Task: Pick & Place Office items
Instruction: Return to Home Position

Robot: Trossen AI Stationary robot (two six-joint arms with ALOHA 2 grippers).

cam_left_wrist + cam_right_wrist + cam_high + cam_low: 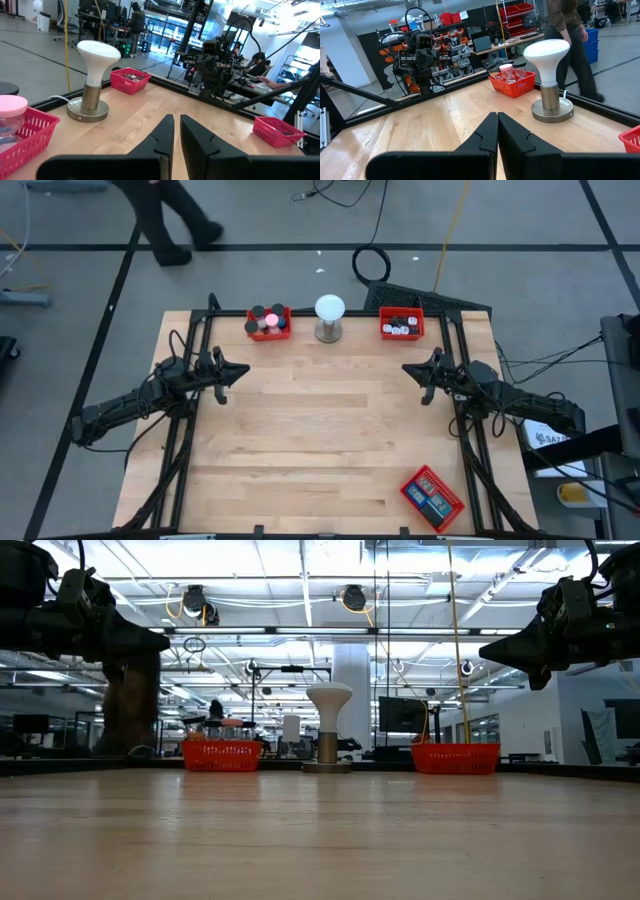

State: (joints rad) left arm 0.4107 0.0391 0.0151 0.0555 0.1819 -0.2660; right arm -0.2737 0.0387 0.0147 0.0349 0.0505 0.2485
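Note:
The office items lie in three red mesh trays. Clear jars with black and pink lids fill the far-left tray (268, 323). White and silver pieces sit in the far-right tray (401, 326). Blue pieces lie in the tray (433, 498) at the near right corner. My left gripper (244, 370) hovers level over the table's left side, shut, with nothing between its fingers (165, 131). My right gripper (407, 369) hovers level over the right side, shut and holding nothing (497, 115). Both point toward the table's middle.
A white globe lamp (329, 317) on a metal base stands between the two far trays. Black frame rails (180, 430) run along both table sides. Bare wood (320, 440) spreads across the middle and near part. A person (165, 220) walks on the floor beyond the far edge.

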